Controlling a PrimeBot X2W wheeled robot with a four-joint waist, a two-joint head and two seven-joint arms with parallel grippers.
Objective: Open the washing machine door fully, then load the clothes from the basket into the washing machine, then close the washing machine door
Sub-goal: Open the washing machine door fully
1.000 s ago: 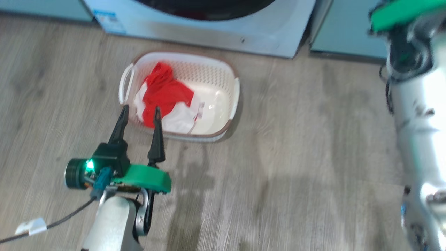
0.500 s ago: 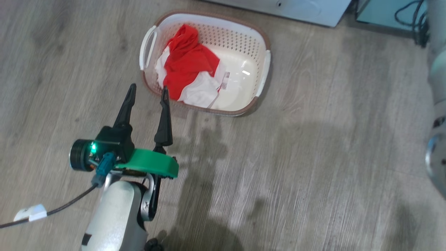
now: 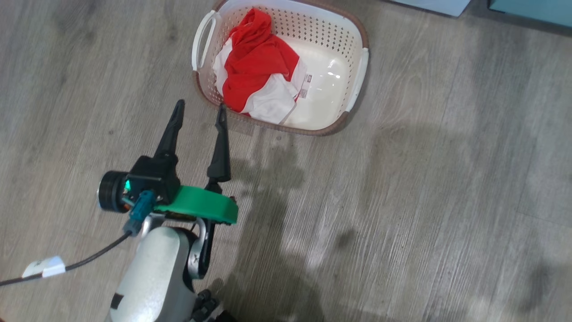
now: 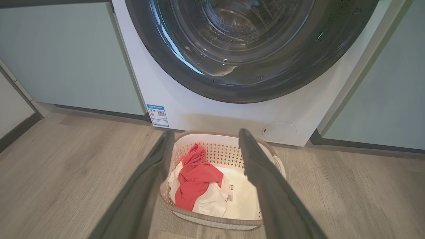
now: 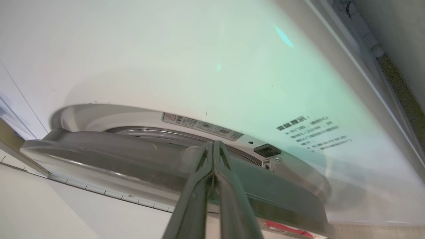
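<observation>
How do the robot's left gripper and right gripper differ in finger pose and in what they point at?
Pose: the left gripper has its fingers spread wide apart; the right gripper has its fingers pressed together.
Aim: the left gripper points at the basket holding the red and white clothes; the right gripper points at the rim of the washing machine door.
Shared: both have long dark fingers with nothing visibly gripped.

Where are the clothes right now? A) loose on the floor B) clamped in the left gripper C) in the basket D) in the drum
C: the clothes lie bunched in the left half of the basket, and the left gripper hangs open and empty near the basket's rim.
</observation>
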